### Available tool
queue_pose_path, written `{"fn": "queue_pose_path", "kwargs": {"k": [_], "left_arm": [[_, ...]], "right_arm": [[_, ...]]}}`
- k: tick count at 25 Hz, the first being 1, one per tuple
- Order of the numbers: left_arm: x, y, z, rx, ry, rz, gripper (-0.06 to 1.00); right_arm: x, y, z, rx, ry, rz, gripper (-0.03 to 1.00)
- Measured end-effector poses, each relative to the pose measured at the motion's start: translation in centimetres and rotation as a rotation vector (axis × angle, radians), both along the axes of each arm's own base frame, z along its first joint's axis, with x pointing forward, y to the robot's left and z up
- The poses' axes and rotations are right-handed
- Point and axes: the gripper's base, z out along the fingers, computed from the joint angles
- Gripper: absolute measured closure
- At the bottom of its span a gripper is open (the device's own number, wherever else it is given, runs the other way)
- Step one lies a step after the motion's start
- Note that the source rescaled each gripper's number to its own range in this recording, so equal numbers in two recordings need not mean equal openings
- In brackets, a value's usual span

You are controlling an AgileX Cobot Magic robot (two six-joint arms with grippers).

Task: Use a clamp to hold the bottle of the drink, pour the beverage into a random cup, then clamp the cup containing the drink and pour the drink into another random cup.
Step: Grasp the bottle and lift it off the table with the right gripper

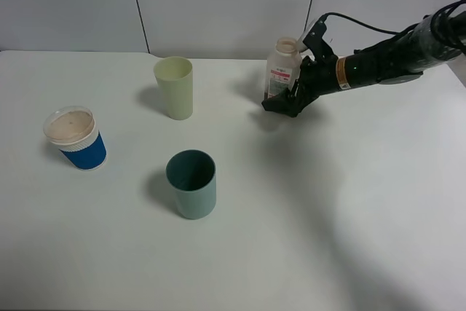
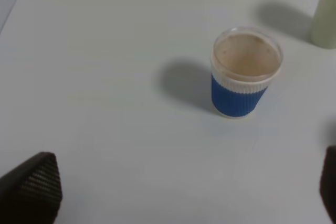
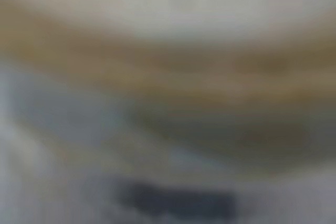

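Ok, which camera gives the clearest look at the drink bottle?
The exterior high view: the bottle shows label and tan neck sharply, its base behind the right gripper. The right wrist view is only a close tan and grey blur. The left wrist view does not show it.

Whole view out of focus; sth v. close fills it. Pale off-white area (image 3: 173, 3) along one edge, next to it a broad tan-brown band (image 3: 168, 72) across the full width, then darker olive-grey. Grey-blue patch (image 3: 58, 114) adjoins that. Dark smear (image 3: 173, 203) at the opposite edge: fingers or not, can't tell. Nothing sharp enough to place rel. to fingers.
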Motion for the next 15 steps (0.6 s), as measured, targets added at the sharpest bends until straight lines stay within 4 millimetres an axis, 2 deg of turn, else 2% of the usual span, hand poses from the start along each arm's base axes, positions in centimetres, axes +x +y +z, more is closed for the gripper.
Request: {"fn": "queue_pose_path", "kwargs": {"k": [3, 5, 7, 10, 11, 15], "left_arm": [[0.00, 0.00, 0.00, 0.000, 0.000, 0.000, -0.06], [0.00, 0.00, 0.00, 0.000, 0.000, 0.000, -0.06], [0.00, 0.00, 0.00, 0.000, 0.000, 0.000, -0.06], [0.00, 0.00, 0.00, 0.000, 0.000, 0.000, -0.06], [0.00, 0.00, 0.00, 0.000, 0.000, 0.000, -0.06], [0.00, 0.00, 0.00, 0.000, 0.000, 0.000, -0.06]], "right_arm": [[-0.04, 0.15, -0.16, 0.005, 0.005, 0.001, 0.25], [-0.02, 0.16, -0.13, 0.010, 0.005, -0.002, 0.38], [-0.03, 0.21, -0.12, 0.010, 0.005, 0.000, 0.54], [0.01, 0.28, -0.15, 0.005, 0.003, -0.003, 0.85], [-0.02, 0.31, -0.19, 0.007, 0.005, -0.002, 0.92], [-0.01, 0.30, -0.19, 0.007, 0.005, -0.004, 0.92]]}}
